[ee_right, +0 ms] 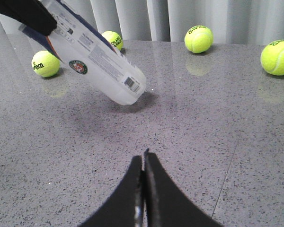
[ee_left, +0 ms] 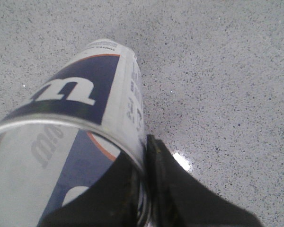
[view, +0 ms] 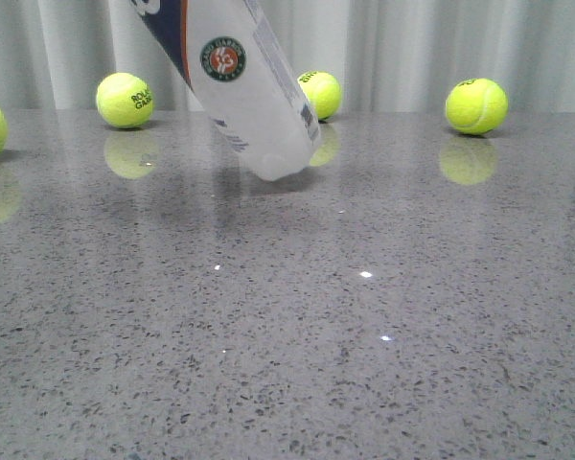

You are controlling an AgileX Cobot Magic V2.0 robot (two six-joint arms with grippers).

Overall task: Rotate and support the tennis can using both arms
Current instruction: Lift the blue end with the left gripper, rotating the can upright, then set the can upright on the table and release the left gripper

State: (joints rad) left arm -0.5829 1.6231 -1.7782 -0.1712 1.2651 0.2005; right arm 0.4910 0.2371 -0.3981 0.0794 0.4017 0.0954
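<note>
The left gripper pinches the open rim of the tennis can, which hangs tilted over the speckled table, closed base lowest, while the right gripper, fingers pressed together, holds nothing nearby.

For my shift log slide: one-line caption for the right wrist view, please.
Left pincer holds the tennis can tilted, its base touching the table; right pincer shut, apart from it.
</note>
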